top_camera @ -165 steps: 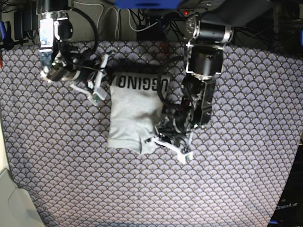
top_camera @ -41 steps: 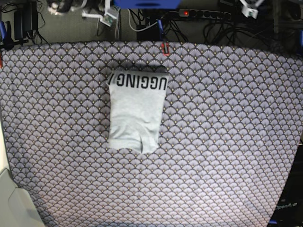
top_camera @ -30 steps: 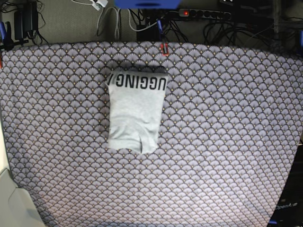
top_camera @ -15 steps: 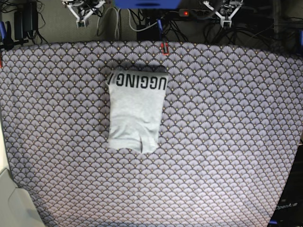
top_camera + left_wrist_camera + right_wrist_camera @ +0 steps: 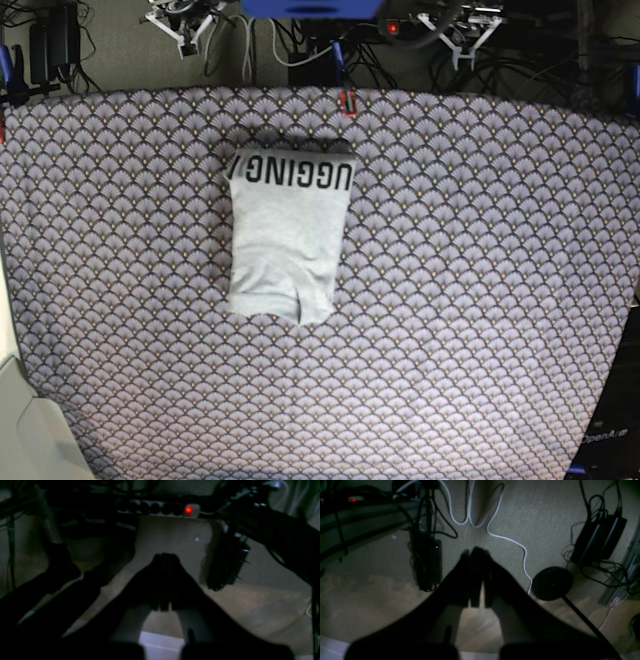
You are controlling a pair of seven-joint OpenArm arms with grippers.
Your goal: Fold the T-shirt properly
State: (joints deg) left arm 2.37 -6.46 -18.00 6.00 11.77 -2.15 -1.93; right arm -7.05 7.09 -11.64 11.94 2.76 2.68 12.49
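Tablecloth (image 5: 480, 300) covers table, well below both grippers. Carpet (image 5: 545, 517) with cables beyond far edge. Shirt (image 5: 288, 240) lies folded on cloth, lettering at far end, apart from grippers. Left gripper (image 5: 163, 560) pressed together, empty. Right gripper (image 5: 475, 555) likewise, empty.

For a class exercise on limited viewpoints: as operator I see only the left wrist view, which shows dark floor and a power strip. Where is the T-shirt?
Observer: The T-shirt lies folded into a compact rectangle on the tablecloth, a little left of centre in the base view.
Operator: Is either gripper touching it?
Observer: No. The left gripper and right gripper both sit beyond the far table edge, apart from the shirt.
Operator: Is the right one holding anything?
Observer: No. In the right wrist view its fingertips meet with nothing between them, above a white cable.
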